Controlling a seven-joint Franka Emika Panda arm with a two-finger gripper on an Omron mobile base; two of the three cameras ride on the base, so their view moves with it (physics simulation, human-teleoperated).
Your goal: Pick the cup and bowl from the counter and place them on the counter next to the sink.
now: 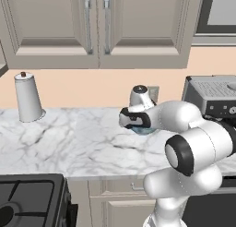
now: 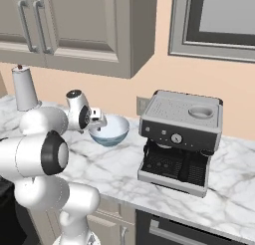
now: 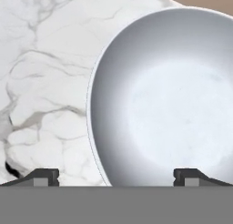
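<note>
Marble desk (image 1: 69,138) under beige cabinets: your end effector (image 3: 116,175) is poised at the bowl (image 2: 109,130), the bowl not carried yet.

You have the pale blue-white bowl resting on the desk just left of the espresso machine (image 2: 180,139), close to the back wall, and in the hand view its near rim runs between the two fingertips (image 3: 43,176), which stand spread wide with one outside the rim and one over the basin. So the end effector is released, gripping nothing. Judging from this, you are at the very start of the bowl's carry: the bowl is not lifted, and only that carry is left to do. The white cylinder with a dark knob (image 1: 28,98) stands well to the bowl's left.
</note>
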